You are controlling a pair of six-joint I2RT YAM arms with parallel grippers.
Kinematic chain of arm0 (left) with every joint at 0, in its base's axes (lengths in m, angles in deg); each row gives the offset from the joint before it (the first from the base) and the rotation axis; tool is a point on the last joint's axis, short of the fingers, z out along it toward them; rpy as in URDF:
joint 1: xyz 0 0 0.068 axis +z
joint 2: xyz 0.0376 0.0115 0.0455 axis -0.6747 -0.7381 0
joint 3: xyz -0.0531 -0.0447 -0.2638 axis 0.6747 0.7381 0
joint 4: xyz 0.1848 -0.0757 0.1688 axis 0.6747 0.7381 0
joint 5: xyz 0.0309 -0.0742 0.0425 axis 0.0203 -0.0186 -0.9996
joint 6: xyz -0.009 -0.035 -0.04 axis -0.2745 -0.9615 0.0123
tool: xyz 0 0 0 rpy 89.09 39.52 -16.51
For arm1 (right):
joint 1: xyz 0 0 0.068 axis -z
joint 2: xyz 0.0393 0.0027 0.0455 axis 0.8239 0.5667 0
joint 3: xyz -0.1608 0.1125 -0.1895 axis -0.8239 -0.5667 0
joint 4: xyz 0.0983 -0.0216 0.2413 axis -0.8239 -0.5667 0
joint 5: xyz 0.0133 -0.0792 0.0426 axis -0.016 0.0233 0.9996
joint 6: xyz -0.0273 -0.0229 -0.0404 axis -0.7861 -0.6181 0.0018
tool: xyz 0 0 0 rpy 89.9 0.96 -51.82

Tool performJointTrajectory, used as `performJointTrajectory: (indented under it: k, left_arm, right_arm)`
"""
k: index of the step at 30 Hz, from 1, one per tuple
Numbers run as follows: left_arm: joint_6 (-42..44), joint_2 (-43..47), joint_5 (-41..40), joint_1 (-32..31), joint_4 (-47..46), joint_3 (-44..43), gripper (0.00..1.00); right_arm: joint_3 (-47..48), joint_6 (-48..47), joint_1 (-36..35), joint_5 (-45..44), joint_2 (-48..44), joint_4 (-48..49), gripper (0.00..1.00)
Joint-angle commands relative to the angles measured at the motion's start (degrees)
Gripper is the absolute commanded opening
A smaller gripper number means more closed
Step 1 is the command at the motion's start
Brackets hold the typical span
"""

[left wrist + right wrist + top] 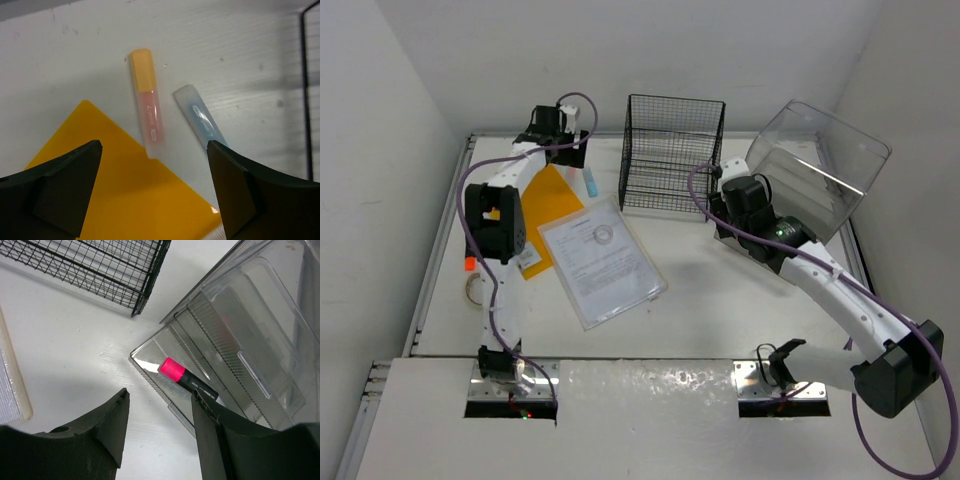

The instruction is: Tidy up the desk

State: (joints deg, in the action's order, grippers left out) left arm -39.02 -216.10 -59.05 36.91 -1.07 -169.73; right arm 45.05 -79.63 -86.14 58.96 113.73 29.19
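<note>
The white desk [720,310] holds scattered stationery. My left gripper [568,152] hovers at the back left, open and holding nothing [152,147]. Beneath it lie an orange-capped pink highlighter [146,102] and a blue highlighter [200,117], next to a yellow envelope [125,200]. My right gripper [732,190] is open and empty [160,394] at the front corner of a clear plastic drawer box [260,315]. A black marker with a pink cap [187,379] lies inside that box, just past my right fingertip.
A black wire-mesh rack [670,150] stands at the back centre, left of the clear box [820,165]. A clear sleeve with a printed sheet [602,260] lies in the middle, overlapping the yellow envelope [548,195]. A tape roll [473,290] and a small orange item [470,263] sit by the left rail.
</note>
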Motion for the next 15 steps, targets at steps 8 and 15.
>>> performJointTrajectory:
  k: [8, 15]
  left_arm:
    - [-4.7, -12.5, -7.7, 0.5, -1.3, -14.0, 0.64]
    - [-4.7, -16.4, -6.9, 0.5, -1.0, -14.8, 0.56]
  right_arm:
    - [-2.0, 1.6, -0.9, 0.1, -1.1, 2.5, 0.52]
    - [-1.4, 1.4, -0.9, 0.3, -0.7, 2.7, 0.52]
